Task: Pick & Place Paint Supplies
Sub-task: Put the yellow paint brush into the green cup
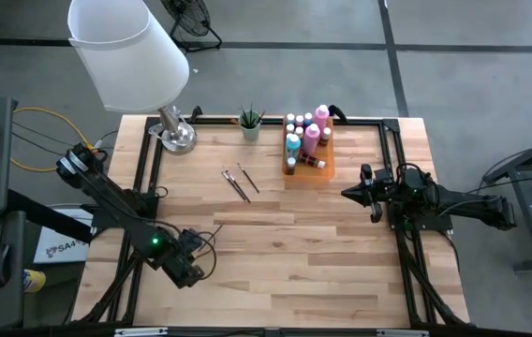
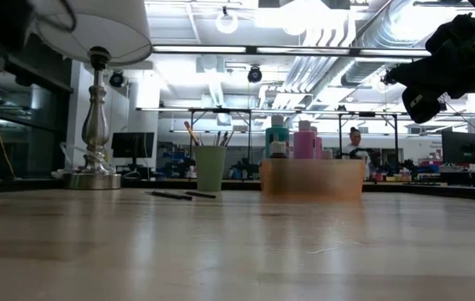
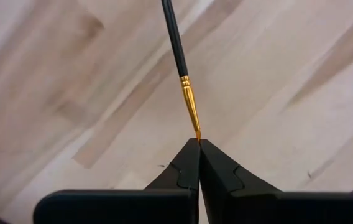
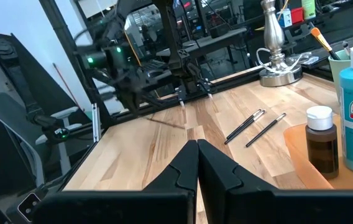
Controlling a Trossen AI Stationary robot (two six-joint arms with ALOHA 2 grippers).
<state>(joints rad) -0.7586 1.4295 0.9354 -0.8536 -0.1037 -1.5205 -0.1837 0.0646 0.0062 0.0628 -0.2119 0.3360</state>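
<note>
My left gripper (image 3: 198, 142) is near the table's front left (image 1: 200, 245), pointing steeply down and shut on a thin dark-handled paintbrush (image 3: 178, 50) with a gold ferrule. Three more paintbrushes (image 1: 238, 183) lie flat on the wood mid-table. Small pale-capped paint bottles, pink, teal and brown, stand in an orange tray (image 1: 320, 170) at the far centre. A green cup (image 1: 250, 126) holding brushes stands next to it. My right gripper (image 4: 197, 144) is shut on nothing and hangs level above the table's right side (image 1: 348, 194). My left gripper pinches the paintbrush by its bristle tip (image 3: 197, 132), just past the gold ferrule (image 3: 190, 106), between its two fingertips. The fingers come from above, slanting down, and the brush runs on straight away from them. Whether the handle's far end rests on the table, I cannot tell.
A large white lampshade (image 1: 130, 51) on a silver base (image 1: 177, 136) stands at the far left corner. Black frame rails (image 1: 146, 178) run along the table's left, right and far edges. Bare wood lies between the two arms at the table's near half.
</note>
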